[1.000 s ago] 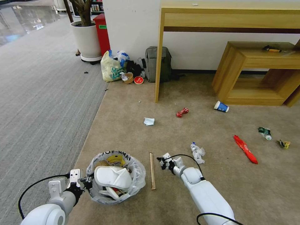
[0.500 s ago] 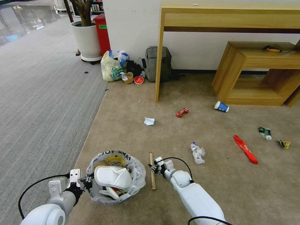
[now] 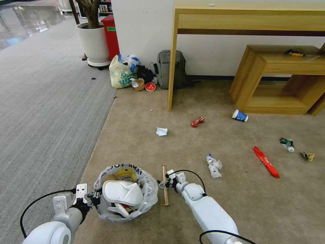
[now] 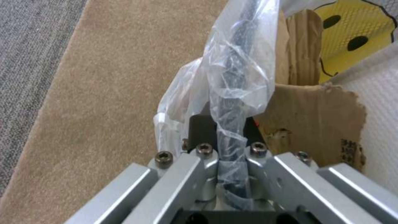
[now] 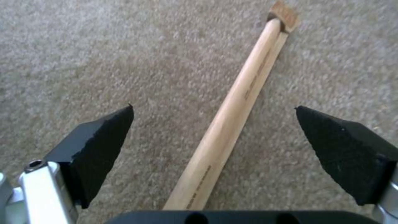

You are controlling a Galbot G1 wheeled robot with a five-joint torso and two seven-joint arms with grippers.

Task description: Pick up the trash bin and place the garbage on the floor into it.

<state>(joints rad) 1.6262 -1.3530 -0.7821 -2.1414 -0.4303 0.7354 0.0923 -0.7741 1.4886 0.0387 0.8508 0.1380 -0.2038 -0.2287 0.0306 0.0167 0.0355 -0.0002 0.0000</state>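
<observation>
The trash bin, lined with a crinkly bag with a yellow face, holds a white slipper and cardboard. My left gripper is shut on the bin's rim through the plastic. A wooden stick lies on the beige floor just right of the bin. My right gripper hangs open over the stick, one black finger on each side. Farther off lie crumpled paper, a red wrapper, a blue cup, a green bottle and a small red wrapper.
A wooden desk leg and a low wooden shelf stand at the back. A tied yellowish bag, a brown bowl, a grey backpack and a potted plant sit by the wall. Grey ribbed carpet lies left.
My right gripper has moved a little left and down, from just right of the wooden stick to over it. The left gripper and the bin have stayed put.
</observation>
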